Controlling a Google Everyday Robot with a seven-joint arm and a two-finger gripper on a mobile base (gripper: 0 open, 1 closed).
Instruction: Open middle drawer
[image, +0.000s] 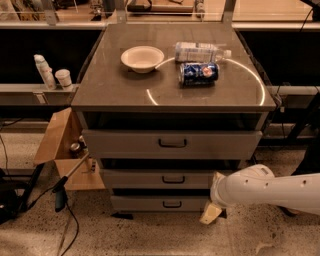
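The middle drawer (173, 178) is a grey flat front with a small dark bar handle, between a taller top drawer (172, 143) and a shorter bottom drawer (172, 204). It looks shut. My gripper (210, 213) hangs at the end of the white arm (265, 190), which reaches in from the right. The gripper is low, near the floor, at the right end of the bottom drawer. It is below and to the right of the middle drawer's handle and does not touch it.
On the cabinet top (115, 85) stand a white bowl (142, 58), a lying water bottle (200, 51) and a lying blue can (199, 73). A cardboard box (62, 150) and cables sit on the floor at the left. Bottles (44, 71) stand on a ledge at the left.
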